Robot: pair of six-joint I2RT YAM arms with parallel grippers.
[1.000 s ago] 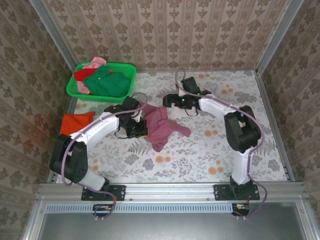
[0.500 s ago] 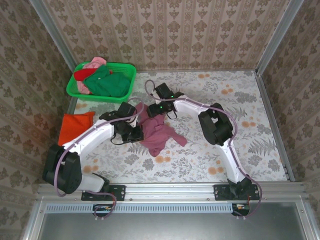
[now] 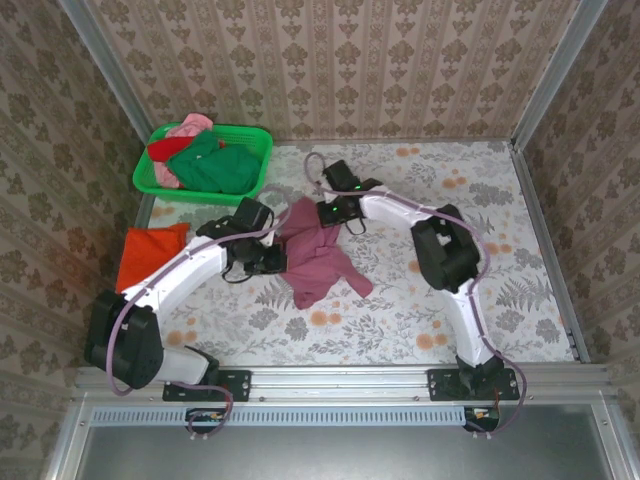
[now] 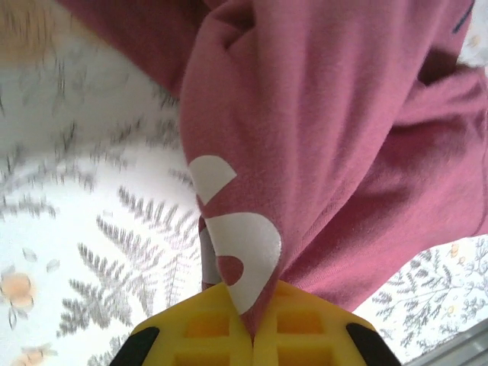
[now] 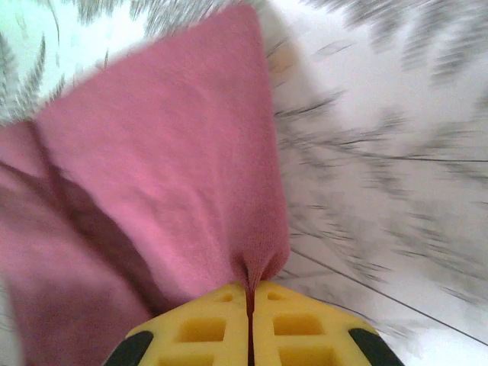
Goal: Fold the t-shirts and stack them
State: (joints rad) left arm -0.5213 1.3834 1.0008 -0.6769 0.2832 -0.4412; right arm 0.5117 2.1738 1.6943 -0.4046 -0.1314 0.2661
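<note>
Here, a maroon t-shirt (image 3: pixel 318 258) lies crumpled on the floral counter (image 3: pixel 520 200), in front of the green plastic basket (image 3: pixel 266 155) and a little to its right. Both arms reach in to it.

The left gripper (image 4: pixel 252 324) is clenched on a fold of the maroon cloth, right beside the shirt's pale chest print (image 4: pixel 236 244). The right gripper (image 5: pixel 249 301) is pinched tight on a rounded edge of the same shirt, at the end nearest the basket.

An orange-red t-shirt (image 3: pixel 148 252) lies flat in front of the basket, toward its left side. Inside the basket sit a green shirt (image 3: pixel 215 165), a red one (image 3: pixel 165 148) and a pink one (image 3: pixel 195 122), all bunched together.

The maroon shirt looks light, soft and limp. It will likely sag between the two grips and needs pulling taut to spread flat. Hems, shoulder seams or sleeve ends, where the cloth is doubled, should give the surest hold; a pinch mid-fabric may gather extra layers.
</note>
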